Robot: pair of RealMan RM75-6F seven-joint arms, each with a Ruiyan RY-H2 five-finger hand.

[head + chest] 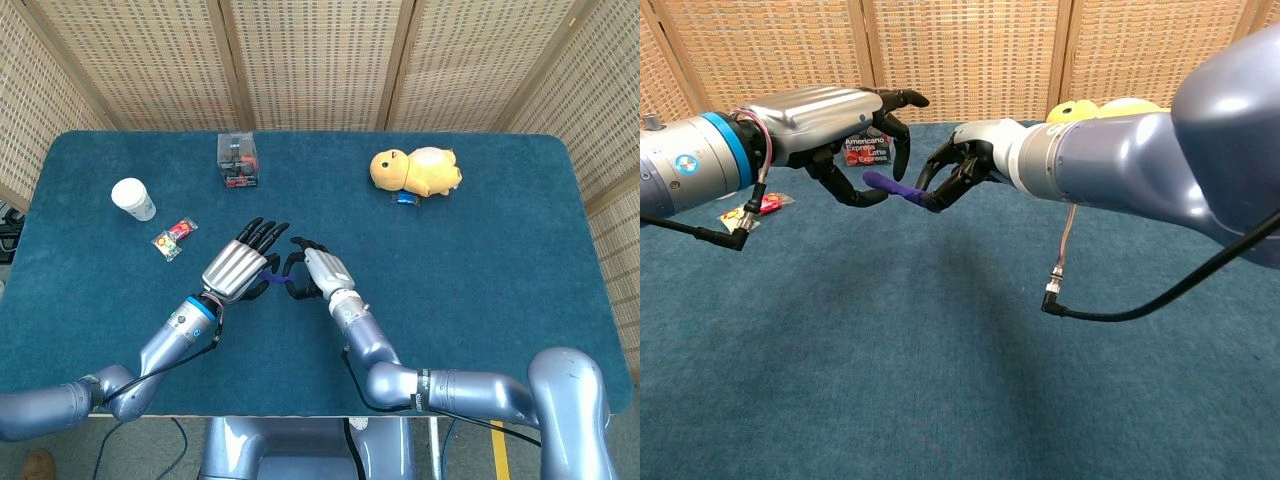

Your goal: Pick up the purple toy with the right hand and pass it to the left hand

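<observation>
The purple toy (896, 188) is a short stick held level above the blue table (480, 260). My right hand (958, 170) pinches its right end between thumb and fingertips. My left hand (845, 125) faces it from the left, fingers spread above the toy's free end and thumb curled just below it, not clamped on it. In the head view the two hands nearly meet at mid-table, left hand (238, 265) and right hand (316, 272), with a bit of the purple toy (272, 283) showing between them.
A white cup (133, 198) and a snack packet (172, 239) lie at the left. A clear box (238, 160) stands at the back. A yellow plush toy (417, 170) lies at the back right. Wicker screens stand behind the table.
</observation>
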